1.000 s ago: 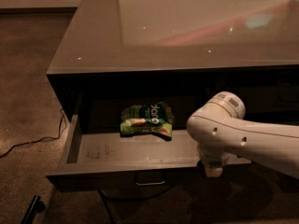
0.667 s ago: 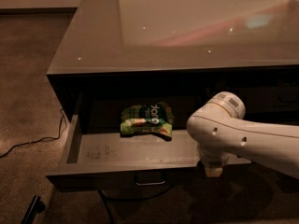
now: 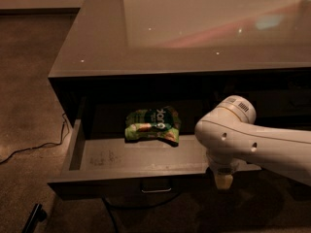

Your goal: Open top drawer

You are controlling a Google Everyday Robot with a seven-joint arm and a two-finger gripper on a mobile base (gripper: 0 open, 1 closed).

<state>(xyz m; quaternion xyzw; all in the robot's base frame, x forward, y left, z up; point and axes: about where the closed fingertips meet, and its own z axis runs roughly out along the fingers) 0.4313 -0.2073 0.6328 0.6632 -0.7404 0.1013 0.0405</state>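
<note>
Top drawer (image 3: 104,184) open, green bag (image 3: 152,126) inside; end effector (image 3: 222,180) at front edge.

- No real change found against the two earlier moments except that the gripper has opened wide; checked item by item below.
- Cream-tipped two-finger gripper (image 3: 222,181): same spot as before, hanging under the wrist of the glossy white robot arm (image 3: 252,140), just in front of the drawer's front edge, right of the small rectangular centre pull (image 3: 155,186).
- Same arm pose; rounded end cap at the same height over the drawer's right part.
- Wide shallow dark grey top drawer (image 3: 104,157): pulled out exactly as far as before, no extra travel.
- Crumpled green snack packet (image 3: 153,125): not shifted, same place at the back of the scuffed floor.
</note>
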